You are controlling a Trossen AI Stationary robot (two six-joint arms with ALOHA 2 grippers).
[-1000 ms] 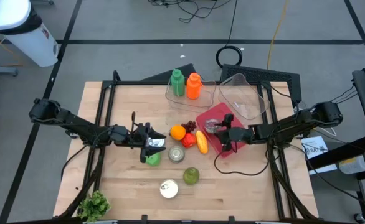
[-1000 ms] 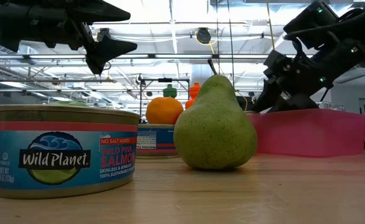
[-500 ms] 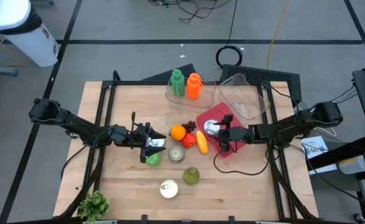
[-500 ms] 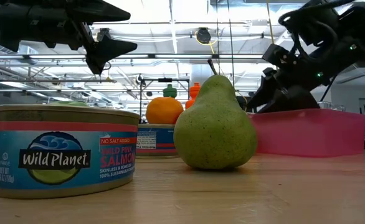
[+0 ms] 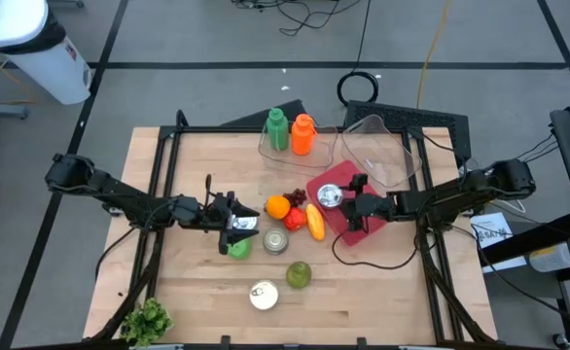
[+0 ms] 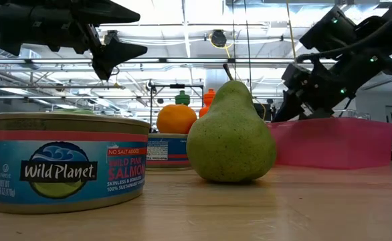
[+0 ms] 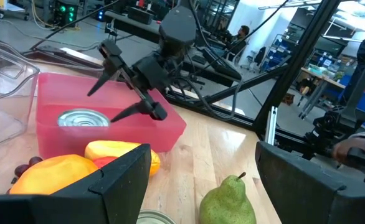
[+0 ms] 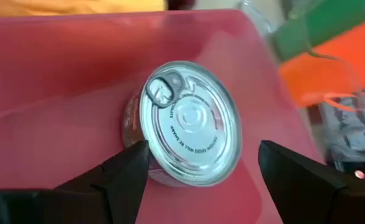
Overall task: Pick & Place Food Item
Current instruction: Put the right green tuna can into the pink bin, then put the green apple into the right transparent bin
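A pull-tab tin can [image 8: 185, 121] lay in the pink bin [image 5: 365, 226] at the desk's [image 5: 197, 282] three o'clock side, the right pincer [image 5: 355, 201] spread wide just above it — holding nothing. The left pincer [image 5: 234, 224] hung wide over desk centre. Rigid, smooth and likely slippery, the can looked best gripped across its side walls.

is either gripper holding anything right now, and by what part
Nothing is held. The right gripper is open over the can in the pink bin; the left gripper is open too.
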